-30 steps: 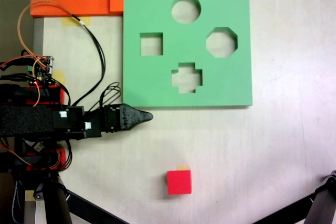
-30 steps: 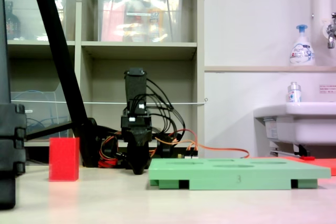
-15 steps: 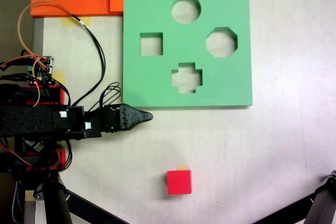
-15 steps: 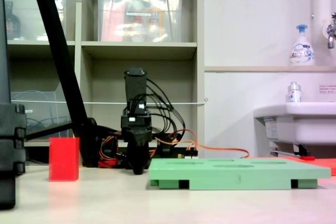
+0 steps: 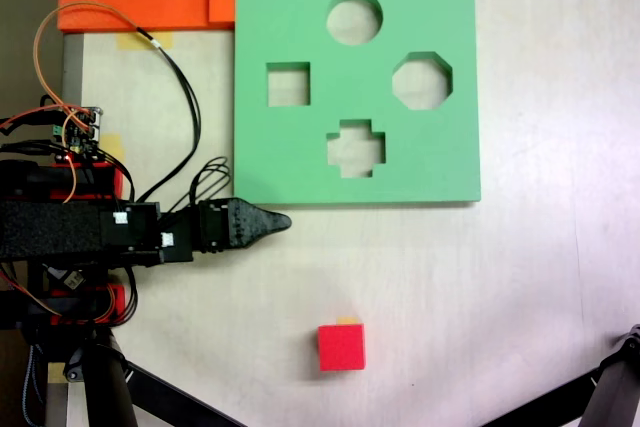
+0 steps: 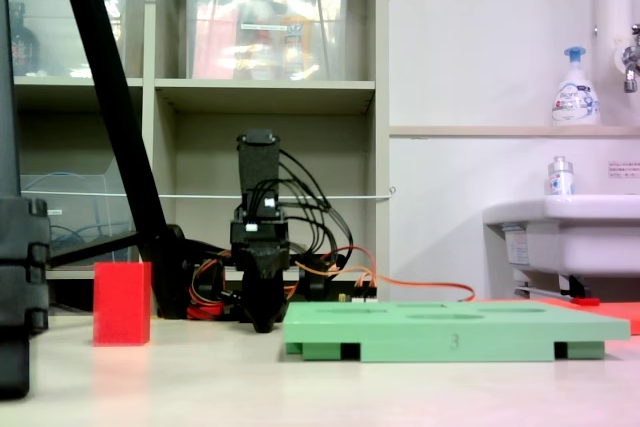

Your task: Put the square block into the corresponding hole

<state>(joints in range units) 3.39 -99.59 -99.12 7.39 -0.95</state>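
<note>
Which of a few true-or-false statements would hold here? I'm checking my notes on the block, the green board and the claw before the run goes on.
1. The red cube sits inside the square cutout. False: it rests on the bare table, apart from the green board.
2. The claw holds nothing. True: its tip lies near the board's lower left corner in the top-down fixed view, away from the cube.
3. The board has four cutouts. True: round, square, octagonal and cross-shaped.
4. The square cutout is already filled. False: the table shows through it.
5. The board lies flat on the table. True: the low fixed view shows it level.
</note>
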